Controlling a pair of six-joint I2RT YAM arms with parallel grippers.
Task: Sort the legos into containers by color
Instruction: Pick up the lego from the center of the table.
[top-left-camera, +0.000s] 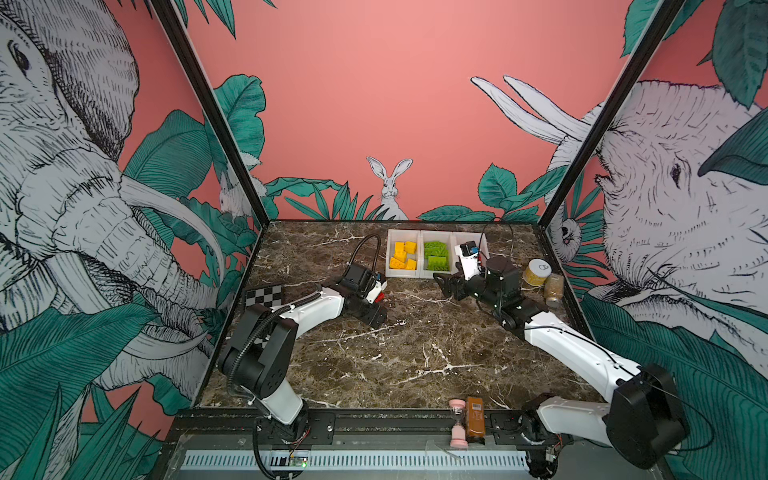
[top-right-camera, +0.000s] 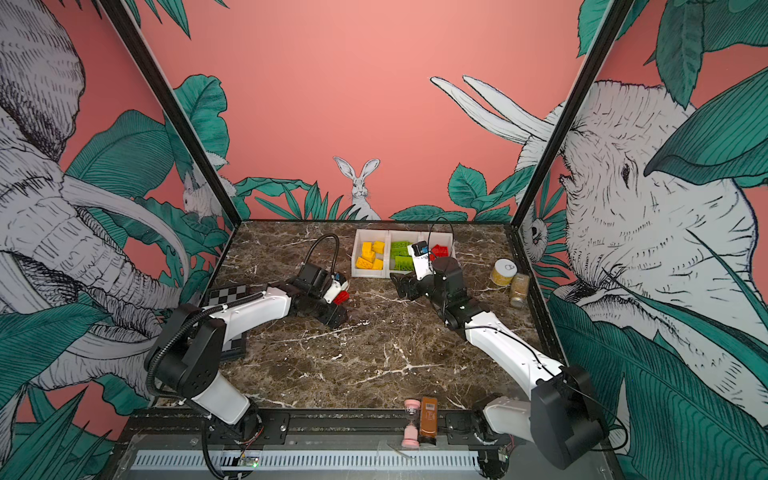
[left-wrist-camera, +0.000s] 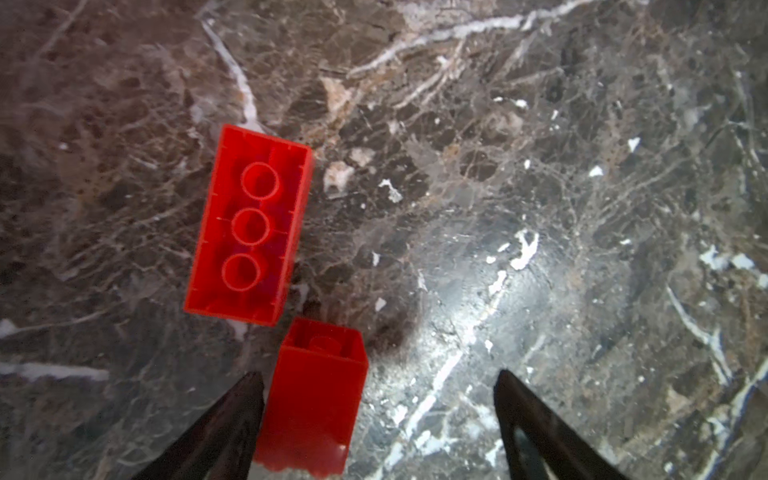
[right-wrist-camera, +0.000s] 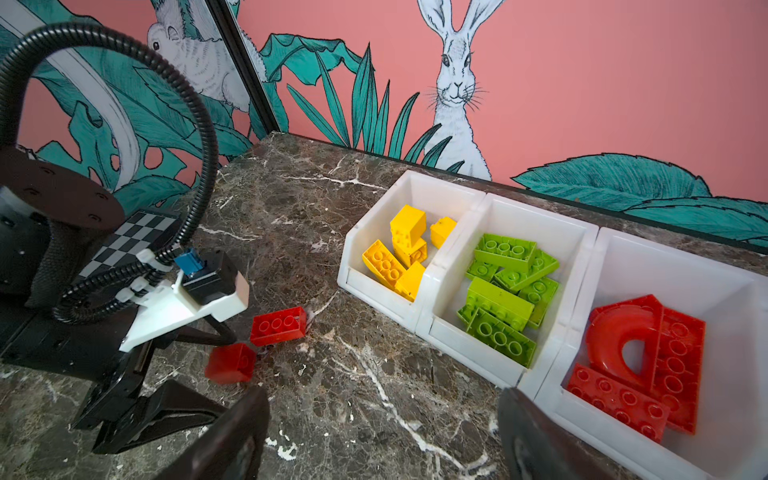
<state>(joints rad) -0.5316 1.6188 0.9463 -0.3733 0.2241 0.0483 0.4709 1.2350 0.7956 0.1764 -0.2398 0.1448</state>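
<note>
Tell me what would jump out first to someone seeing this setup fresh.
The row of white containers at the table's far edge stands out, with yellow legos, green legos and red legos each in their own bin. A long red brick and a small red brick lie loose on the marble, the small one between the open left gripper's fingers. A white rabbit watches from the pink wall.

three joined bins (top-left-camera: 401, 272) stand in a row at the back of the table (top-left-camera: 415, 353), with bricks (right-wrist-camera: 498, 299) in each. before them, to the left, a short brick (right-wrist-camera: 230, 361) lies on the table just beside a long brick (right-wrist-camera: 278, 326)'s end. two jars (top-left-camera: 537, 272) stand right of the bins.
</note>
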